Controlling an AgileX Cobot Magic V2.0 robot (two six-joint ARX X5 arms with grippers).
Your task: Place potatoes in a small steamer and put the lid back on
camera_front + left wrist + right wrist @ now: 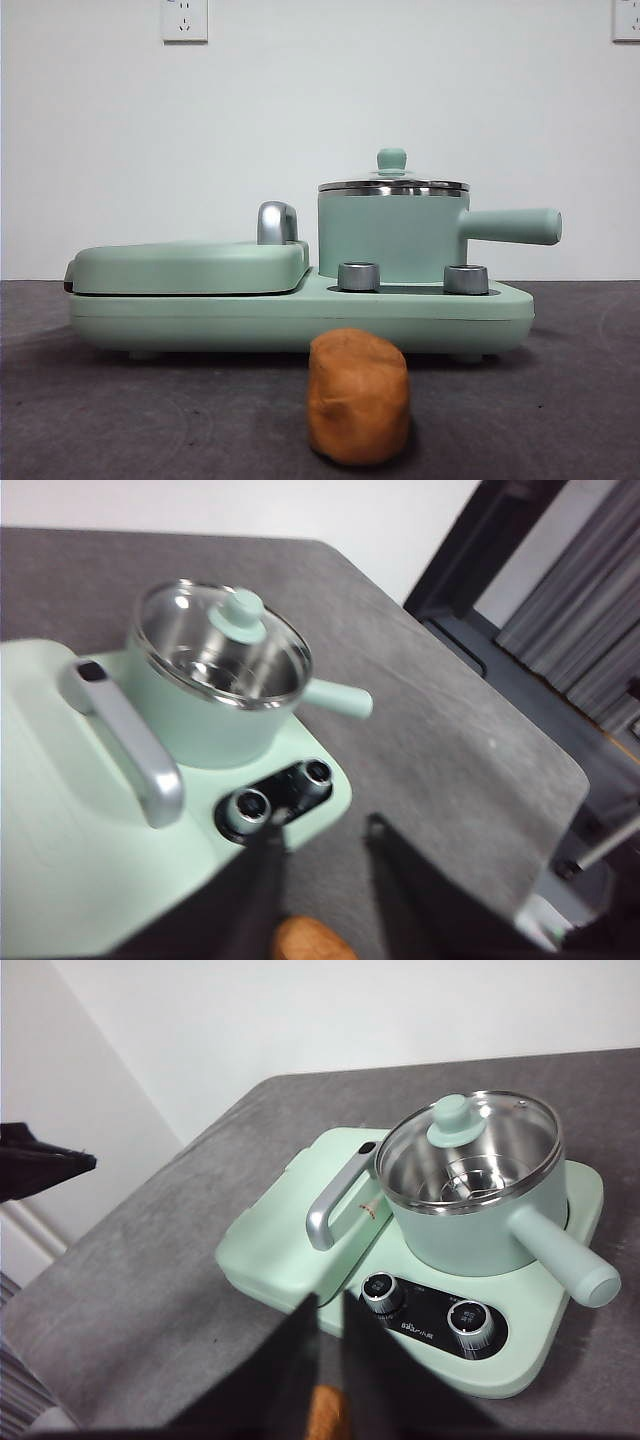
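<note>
The orange-brown potato (358, 397) lies on the grey table in front of the appliance, below its two knobs. The mint-green small steamer (390, 240) stands on the appliance's right half, long handle (510, 226) pointing right. The glass lid (392, 185) with its green knob sits on the pot. Neither gripper shows in the front view. My left gripper (325, 835) hovers open above the potato (310, 940), with the steamer (215, 715) and lid (225, 640) beyond. My right gripper (330, 1300) hangs with its jaws almost together, the potato (325, 1415) below it, the steamer (470, 1230) and lid (470, 1145) ahead.
The flat green griddle cover (190, 265) with its chrome handle (276, 222) fills the appliance's left half. Two steel knobs (359, 276) sit on the front ledge below the pot. A white wall stands behind. The table's edge (520, 780) lies past the pot's handle.
</note>
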